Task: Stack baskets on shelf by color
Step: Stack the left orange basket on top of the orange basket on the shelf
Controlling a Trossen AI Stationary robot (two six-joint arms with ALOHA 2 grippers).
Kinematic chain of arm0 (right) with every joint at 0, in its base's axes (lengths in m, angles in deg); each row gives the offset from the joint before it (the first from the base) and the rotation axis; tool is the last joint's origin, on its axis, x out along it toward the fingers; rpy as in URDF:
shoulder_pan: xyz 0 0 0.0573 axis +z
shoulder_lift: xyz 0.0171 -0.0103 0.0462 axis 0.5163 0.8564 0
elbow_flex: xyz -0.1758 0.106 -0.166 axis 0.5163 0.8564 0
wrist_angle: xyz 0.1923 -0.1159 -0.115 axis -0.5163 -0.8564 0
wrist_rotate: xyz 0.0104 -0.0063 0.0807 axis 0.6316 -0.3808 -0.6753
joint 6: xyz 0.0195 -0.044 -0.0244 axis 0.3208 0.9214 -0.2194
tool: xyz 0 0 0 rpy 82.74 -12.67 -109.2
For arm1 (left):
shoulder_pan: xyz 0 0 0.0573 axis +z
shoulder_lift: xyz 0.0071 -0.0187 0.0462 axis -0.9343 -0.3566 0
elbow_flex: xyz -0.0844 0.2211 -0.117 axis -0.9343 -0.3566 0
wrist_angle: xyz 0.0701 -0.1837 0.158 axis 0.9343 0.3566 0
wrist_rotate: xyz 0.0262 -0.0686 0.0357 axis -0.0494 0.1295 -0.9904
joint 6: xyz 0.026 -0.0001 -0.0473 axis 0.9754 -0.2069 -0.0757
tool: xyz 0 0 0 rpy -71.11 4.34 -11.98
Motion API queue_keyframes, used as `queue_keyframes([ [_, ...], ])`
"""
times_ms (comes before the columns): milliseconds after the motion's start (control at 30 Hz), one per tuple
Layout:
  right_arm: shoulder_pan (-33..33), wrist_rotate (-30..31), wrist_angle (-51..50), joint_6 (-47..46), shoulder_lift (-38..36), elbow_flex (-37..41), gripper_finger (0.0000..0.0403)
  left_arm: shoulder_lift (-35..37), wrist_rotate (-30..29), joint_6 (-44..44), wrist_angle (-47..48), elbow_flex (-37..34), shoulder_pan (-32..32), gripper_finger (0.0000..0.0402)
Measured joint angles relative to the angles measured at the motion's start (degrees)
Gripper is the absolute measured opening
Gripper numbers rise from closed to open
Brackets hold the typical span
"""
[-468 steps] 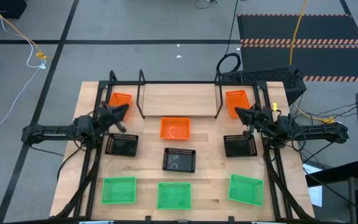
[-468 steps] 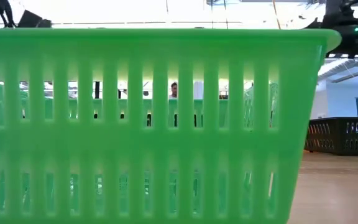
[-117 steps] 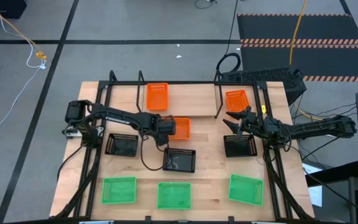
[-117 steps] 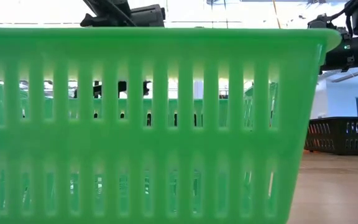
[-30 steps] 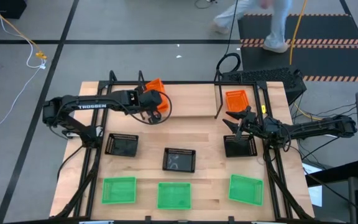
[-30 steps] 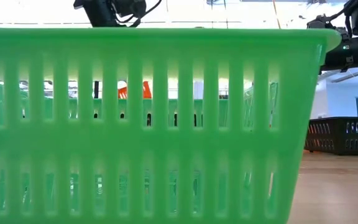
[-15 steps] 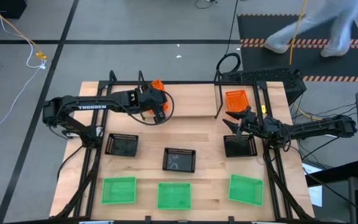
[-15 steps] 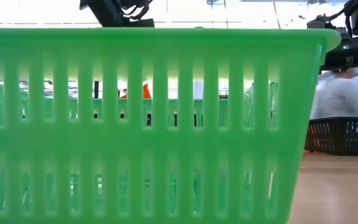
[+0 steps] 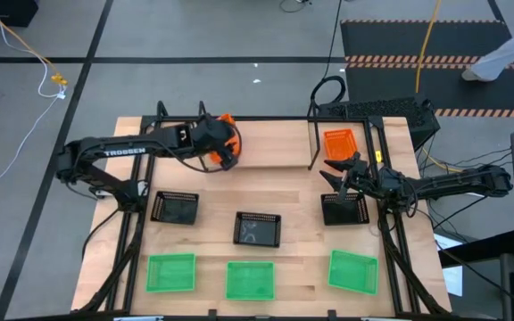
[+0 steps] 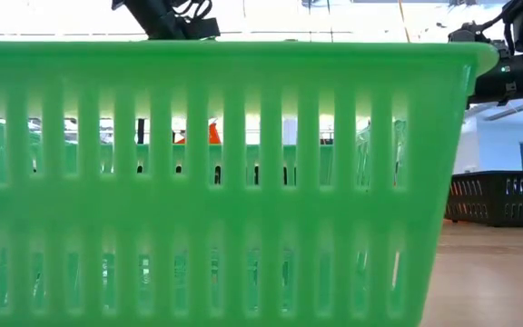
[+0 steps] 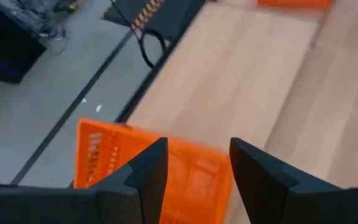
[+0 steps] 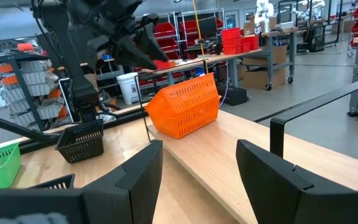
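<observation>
Orange stack going onto shelf
Left gripper point(image 9: 225, 152) fingers spread, orange basket point(image 11: 166, 174) just beyond them, tilted; seemingly just released. Right gripper point(image 12: 194, 180) spread, idle.

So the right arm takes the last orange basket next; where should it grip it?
Probably by a long rim wall, from above. The orange basket sits upright and open-topped just outside the shelf's end post, so a finger can drop inside. The right gripper hovers open just on its near side; the wall away from the post looks clearest.
</observation>
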Motion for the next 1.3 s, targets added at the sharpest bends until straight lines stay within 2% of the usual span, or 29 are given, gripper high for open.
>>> queue_keyframes([
  [300,0.0,-0.07,-0.87,-1.01,0.16,-0.02,0.0199,-1.59,9.42,4.87,5.2,-0.1,3.04,0.0175],
  [533,0.0,-0.07,-0.83,-1.03,0.15,0.0,0.0199,-2.42,9.57,6.72,5.19,-0.07,3.84,0.0175],
  [867,0.0,-0.07,-0.82,-0.9,0.19,0.0,0.0199,-7.09,9.72,8.66,2.98,-0.07,4.36,0.0172],
  [1000,0.0,-0.07,-0.7,-0.87,0.22,0.0,0.0199,-8.14,9.54,9.12,2.41,-0.07,4.53,0.0133],
  [1200,0.0,-0.05,-0.69,-0.86,0.22,0.0,0.0199,-7.81,9.54,10.52,2.98,-0.09,4.51,0.0018],
  [1300,0.0,0.0,-0.68,-0.46,0.22,0.0,0.0199,-6.7,9.54,10.61,3.21,-0.09,4.48,0.0016],
])
